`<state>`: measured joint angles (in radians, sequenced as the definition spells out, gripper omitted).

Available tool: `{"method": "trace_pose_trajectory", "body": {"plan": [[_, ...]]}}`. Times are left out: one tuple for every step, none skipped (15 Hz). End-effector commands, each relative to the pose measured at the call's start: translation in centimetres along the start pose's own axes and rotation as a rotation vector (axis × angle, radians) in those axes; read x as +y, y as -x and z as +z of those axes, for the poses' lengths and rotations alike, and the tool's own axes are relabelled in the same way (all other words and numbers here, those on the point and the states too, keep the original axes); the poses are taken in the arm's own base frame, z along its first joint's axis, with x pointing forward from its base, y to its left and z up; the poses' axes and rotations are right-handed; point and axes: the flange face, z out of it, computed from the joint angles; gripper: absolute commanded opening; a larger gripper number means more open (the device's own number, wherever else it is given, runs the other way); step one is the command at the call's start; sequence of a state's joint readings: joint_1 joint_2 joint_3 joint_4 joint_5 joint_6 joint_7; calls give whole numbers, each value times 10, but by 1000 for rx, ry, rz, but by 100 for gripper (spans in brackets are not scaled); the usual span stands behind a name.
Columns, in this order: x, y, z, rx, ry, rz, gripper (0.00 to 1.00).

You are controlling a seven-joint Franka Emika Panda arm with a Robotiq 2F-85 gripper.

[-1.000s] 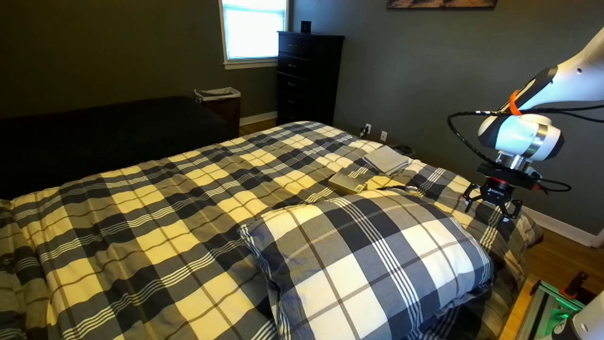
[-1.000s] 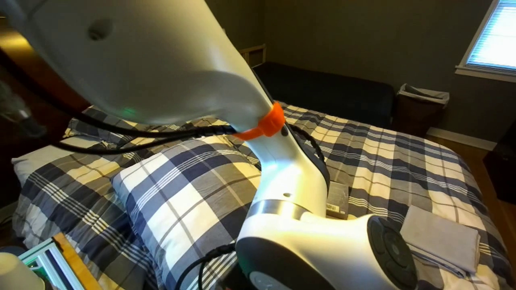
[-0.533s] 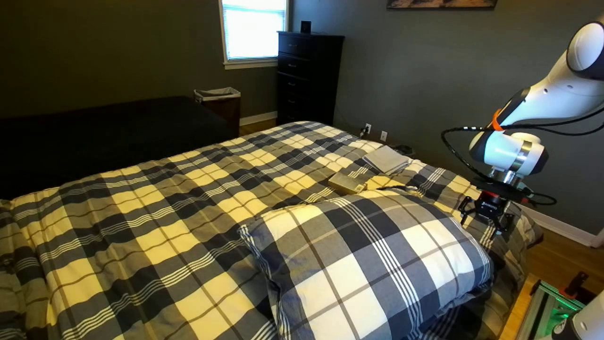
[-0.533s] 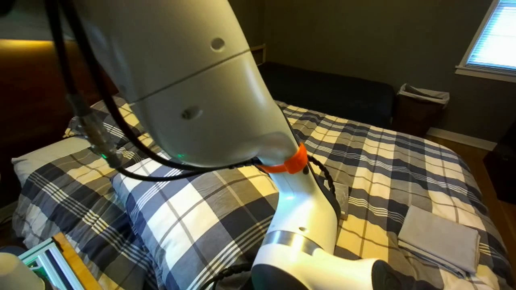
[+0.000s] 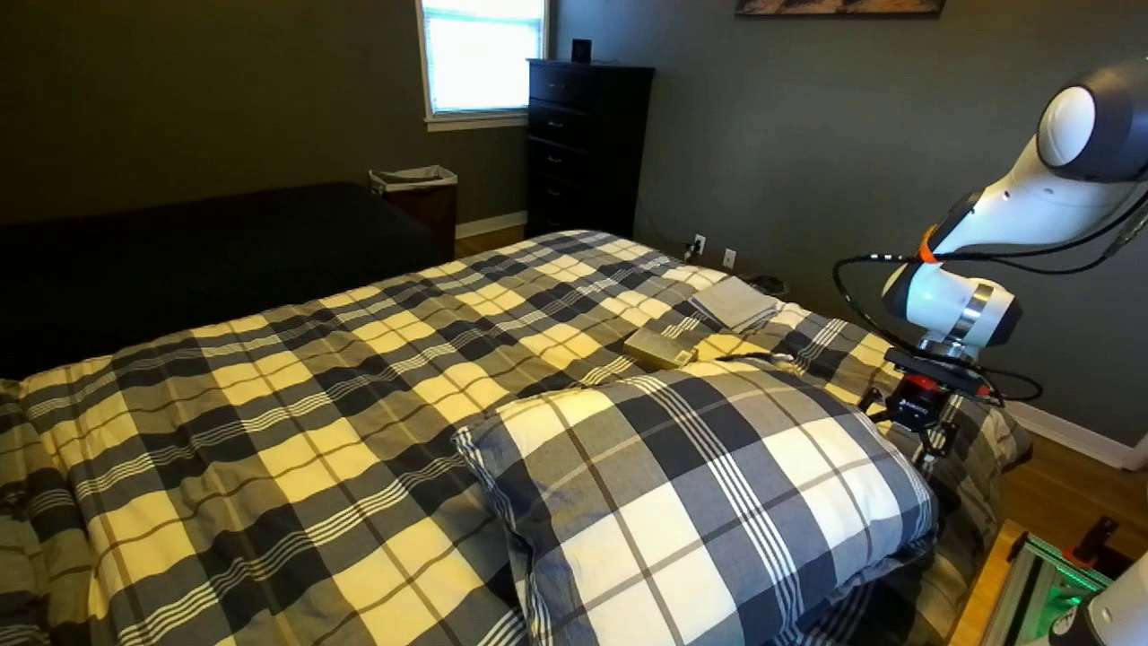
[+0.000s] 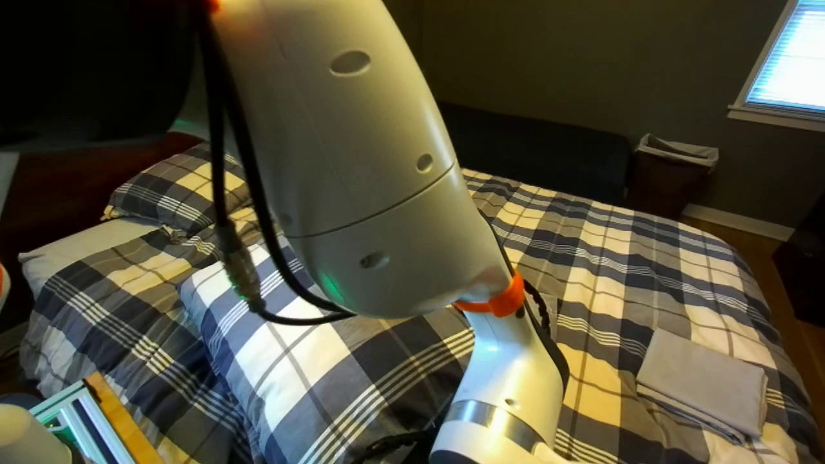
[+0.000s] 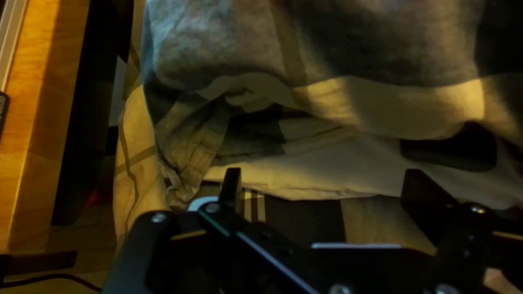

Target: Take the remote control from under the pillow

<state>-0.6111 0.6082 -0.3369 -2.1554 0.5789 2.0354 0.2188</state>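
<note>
The pillow (image 5: pixel 717 484), puffy and plaid in black, white and pale yellow, lies on the bed in both exterior views (image 6: pixel 290 335). Its near side fills the top of the wrist view (image 7: pixel 245 49), with folds along its lower edge. My gripper (image 5: pixel 895 438) is low beside the pillow's edge. In the wrist view the gripper (image 7: pixel 322 177) has its fingers wide apart, with nothing between them but fabric beyond. A dark rounded shape (image 7: pixel 453 151) shows in the folds at right; I cannot tell whether it is the remote control or dark cloth. No remote control is clearly visible.
The plaid bed cover (image 5: pixel 305 529) lies under the pillow. A small box (image 5: pixel 659 348) and a folded grey cloth (image 5: pixel 734 303) lie beyond the pillow. A wooden board (image 7: pixel 41 143) by the robot's base stands close to the bed's side. The arm (image 6: pixel 387 193) reaches down beside the pillow.
My gripper has moved down and left in an exterior view, coming closer to the pillow's edge. The arm has swung lower. The pillow has not moved.
</note>
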Motion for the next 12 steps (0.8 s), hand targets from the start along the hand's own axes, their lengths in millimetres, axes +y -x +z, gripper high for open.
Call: {"method": "trace_pose_trajectory", "body": {"plan": [[-6,-20,6,-49,-36,26,100],[-8,-24,8,-49,-44,32,100],[-11,-26,10,-47,-48,36,100],[-13,-28,11,-41,-60,40,100],[-15,-30,12,-52,-75,42,100],[-18,-30,13,-61,-92,48,100],[-22,-30,15,-71,-104,54,100],[-25,-29,18,-82,-113,53,100],[-29,-28,21,-85,-120,52,100],[-33,-26,23,-92,-130,54,100],[-35,-27,26,-93,-141,55,100],[-38,-26,28,-98,-147,60,100]]}}
